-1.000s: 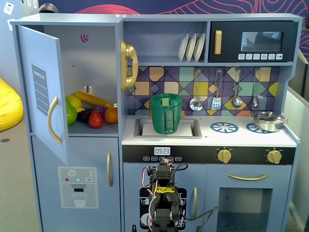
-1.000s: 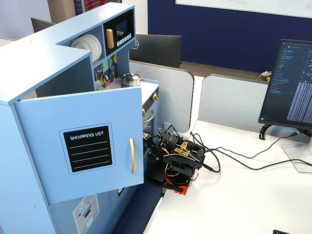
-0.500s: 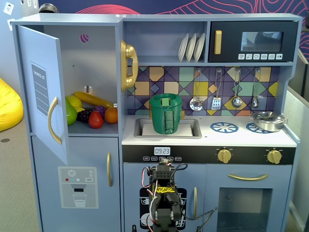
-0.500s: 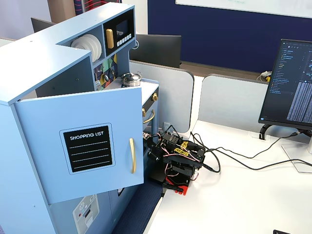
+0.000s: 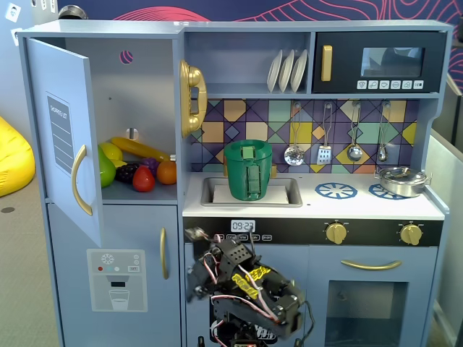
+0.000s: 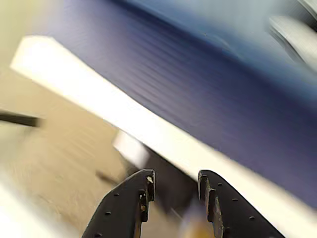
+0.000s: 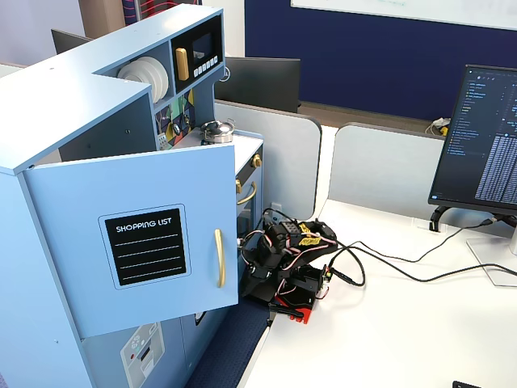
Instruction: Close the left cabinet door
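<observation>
The left cabinet door (image 5: 64, 137) is light blue and stands swung open toward the camera, with its curved gold handle (image 5: 79, 181) at its free edge. In the other fixed view the door (image 7: 137, 242) shows its black "SHOPPING LIST" panel (image 7: 145, 246) and gold handle (image 7: 219, 257). My arm (image 5: 246, 285) sits folded low in front of the panel left of the oven, right of and below the door, not touching it; it also shows in the side fixed view (image 7: 291, 250). In the blurred wrist view my gripper (image 6: 176, 179) is open and empty, over a tan floor and a white strip.
Toy fruit (image 5: 137, 170) lies inside the open cabinet. Below is the blue door with the ice-dispenser print (image 5: 116, 278). A gold phone (image 5: 192, 97), a green pot in the sink (image 5: 248, 170) and the microwave (image 5: 376, 61) are to the right. A monitor (image 7: 485, 137) and cables (image 7: 388, 263) are on the white desk.
</observation>
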Controlling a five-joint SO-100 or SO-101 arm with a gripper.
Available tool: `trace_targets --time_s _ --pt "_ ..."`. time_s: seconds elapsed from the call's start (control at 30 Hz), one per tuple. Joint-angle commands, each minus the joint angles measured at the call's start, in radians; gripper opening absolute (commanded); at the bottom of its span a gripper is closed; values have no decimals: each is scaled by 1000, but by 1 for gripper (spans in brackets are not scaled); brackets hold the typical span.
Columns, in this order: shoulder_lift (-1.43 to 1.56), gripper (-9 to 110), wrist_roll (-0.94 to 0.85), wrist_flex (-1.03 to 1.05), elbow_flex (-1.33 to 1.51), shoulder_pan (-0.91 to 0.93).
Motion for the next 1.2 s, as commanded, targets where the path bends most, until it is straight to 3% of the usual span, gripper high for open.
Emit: trace_targets --time_s 0.0,0.23,0.5,1.17 --pt "-28 0 -32 -74 -183 -225" --pt "-89 0 -149 -362 -304 -522" --pt "-255 0 -149 -658 -471 -776" --pt "-893 0 -270 -999 -881 -896"
